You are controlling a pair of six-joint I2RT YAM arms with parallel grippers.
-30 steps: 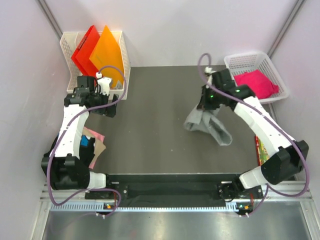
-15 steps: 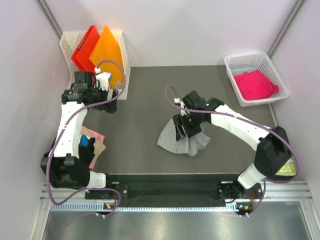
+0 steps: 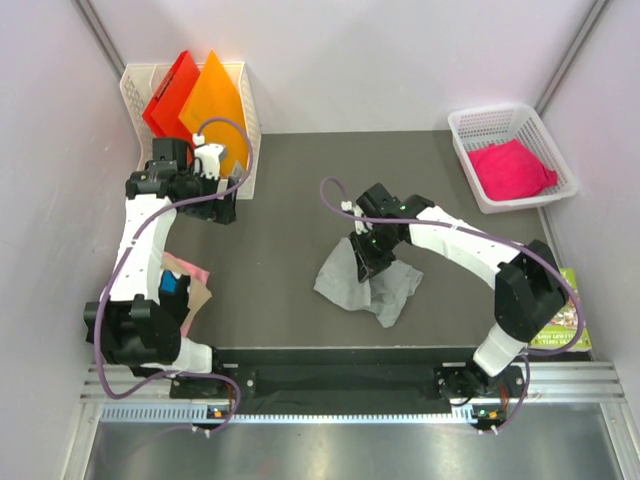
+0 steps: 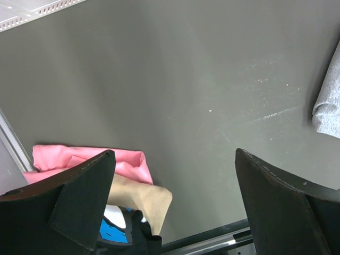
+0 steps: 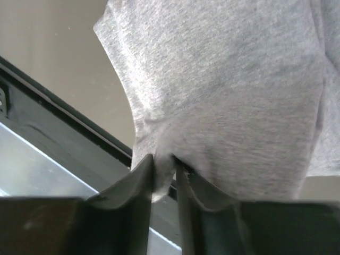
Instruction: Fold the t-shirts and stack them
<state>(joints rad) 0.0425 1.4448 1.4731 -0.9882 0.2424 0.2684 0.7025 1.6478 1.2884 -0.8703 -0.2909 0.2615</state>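
The light grey t-shirt (image 3: 368, 286) lies crumpled at the middle of the dark table. My right gripper (image 3: 365, 250) is shut on a fold of it; in the right wrist view the grey t-shirt (image 5: 223, 90) fills the frame and is pinched between the jaws (image 5: 164, 170). The bright pink t-shirt (image 3: 512, 168) sits bunched in the white basket (image 3: 470, 125) at the back right. My left gripper (image 3: 222, 192) is open and empty at the back left, shown in the left wrist view (image 4: 175, 202). The black t-shirt with blue-white print (image 3: 172, 290) lies at the left edge under the left arm.
A white bin (image 3: 135, 85) at the back left holds the red folder (image 3: 165, 95) and orange folder (image 3: 215, 105). Pink and tan cloth (image 4: 127, 175) lies by the black tee. A green book (image 3: 560, 322) lies at the right edge. A black rail (image 3: 340, 365) runs along the front.
My right gripper carried the grey t-shirt from the back right to the table's middle and lowered it, so more cloth now rests on the table. The left arm barely moved.
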